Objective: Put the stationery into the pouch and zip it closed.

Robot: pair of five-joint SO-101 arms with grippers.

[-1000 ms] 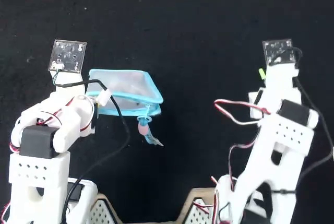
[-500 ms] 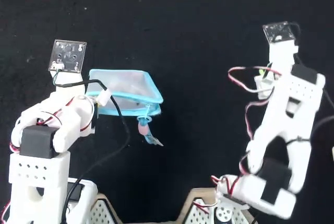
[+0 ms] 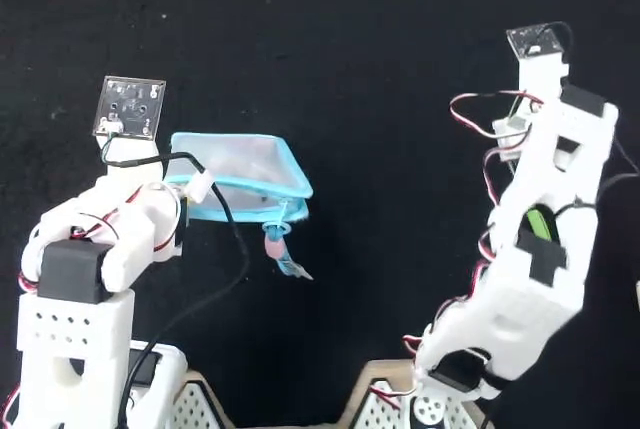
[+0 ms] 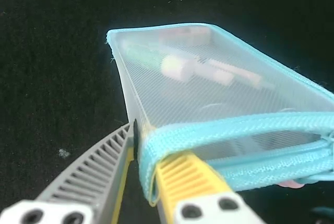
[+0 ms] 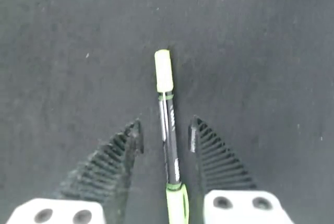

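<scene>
A translucent pouch (image 3: 245, 174) with light-blue zipper trim lies left of centre, its pink zipper pull (image 3: 273, 242) at the near side. My left gripper (image 4: 138, 148) is shut on the pouch's (image 4: 209, 93) near corner, which is pinched between the grey and yellow fingers. Several pale stationery pieces (image 4: 177, 67) show through the mesh. A black pen (image 5: 164, 72) with a light-green cap and green grip lies on the black cloth. My right gripper (image 5: 165, 130) is open and low over it, one fingertip on either side of the barrel, not touching.
The black cloth (image 3: 390, 79) covers the whole table. The right arm (image 3: 545, 209) stands tall at the right side, with red and white cables looping off it. The left arm's body (image 3: 100, 239) sits close to the pouch's left end.
The right arm has reached farther out from the base, and its gripper has come down toward the pen. The left arm and pouch have not moved.
</scene>
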